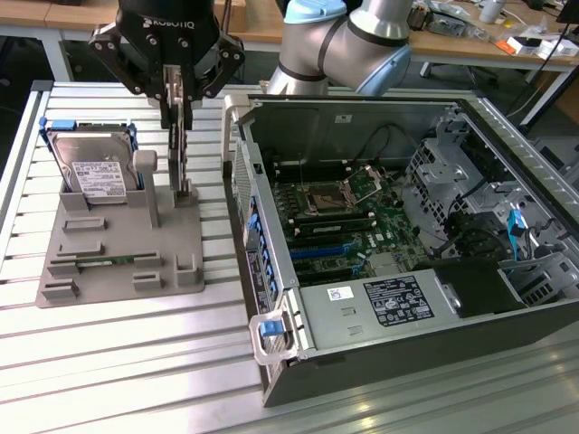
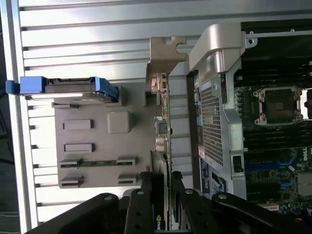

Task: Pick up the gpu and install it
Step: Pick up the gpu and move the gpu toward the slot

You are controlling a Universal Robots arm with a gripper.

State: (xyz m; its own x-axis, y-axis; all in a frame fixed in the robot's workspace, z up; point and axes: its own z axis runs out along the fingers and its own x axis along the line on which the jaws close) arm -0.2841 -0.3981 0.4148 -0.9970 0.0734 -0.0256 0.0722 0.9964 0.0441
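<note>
The arm [image 1: 344, 41] hangs over the grey holder [image 1: 118, 262], and the claw [image 1: 178, 119] is down on the gpu [image 1: 184, 167], a finger on each face of the card. Clenched on it, by the look of it. The gpu stands on edge, its foot in a slot on the side of the holder nearest the computer case [image 1: 407, 289]. So this is the pick-up, I judge: grip made, card not yet lifted out.

From the wrist, the claw [image 2: 162, 178] straddles the gpu [image 2: 162, 144] edge-on, with the case wall [image 2: 214, 97] just beside it. By my reading, the move from here calls for a straight pull upward with the card kept upright. Then it needs clearance over that wall and a square line-up with the blue slots [image 1: 321, 251] on the motherboard [image 1: 362, 203].

It's a workshop, and the wooden bench behind [image 1: 470, 32] is cluttered. The slatted metal bench [image 1: 118, 380] carries case and holder side by side. In the holder, a hard drive [image 1: 95, 172] leans upright and a memory stick [image 1: 104, 263] lies flat, toward the camera.
</note>
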